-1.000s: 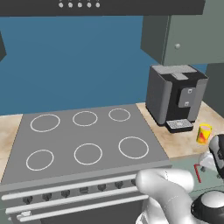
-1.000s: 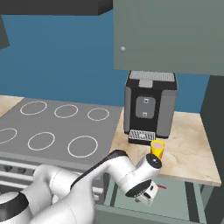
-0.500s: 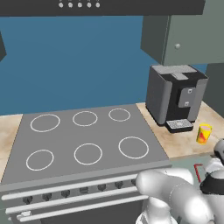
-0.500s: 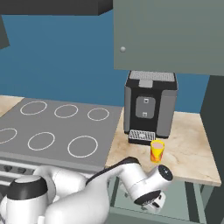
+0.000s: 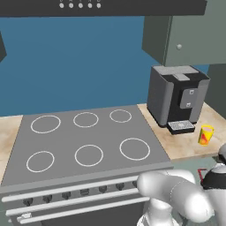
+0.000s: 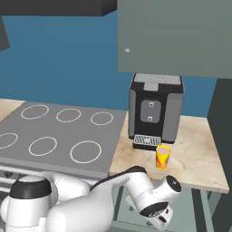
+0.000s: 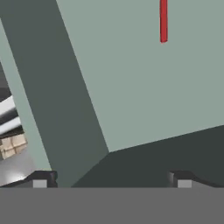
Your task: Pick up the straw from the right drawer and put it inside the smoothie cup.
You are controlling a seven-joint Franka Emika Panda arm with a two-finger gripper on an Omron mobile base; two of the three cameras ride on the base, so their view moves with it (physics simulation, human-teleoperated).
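Lower now, the arm has sunk over the right drawer since the earlier frames.
Left base view: smoothie cup (image 5: 205, 134) near the counter (image 5: 185, 145) front edge, by the coffee machine (image 5: 176, 98). Right base view: cup before the machine. Hand view: end effector (image 7: 111, 181) spread wide, empty; straw (image 7: 163, 20) on the right drawer (image 7: 131, 78) floor, toward its far edge.

straw (image 7: 163, 22) cut by top edge
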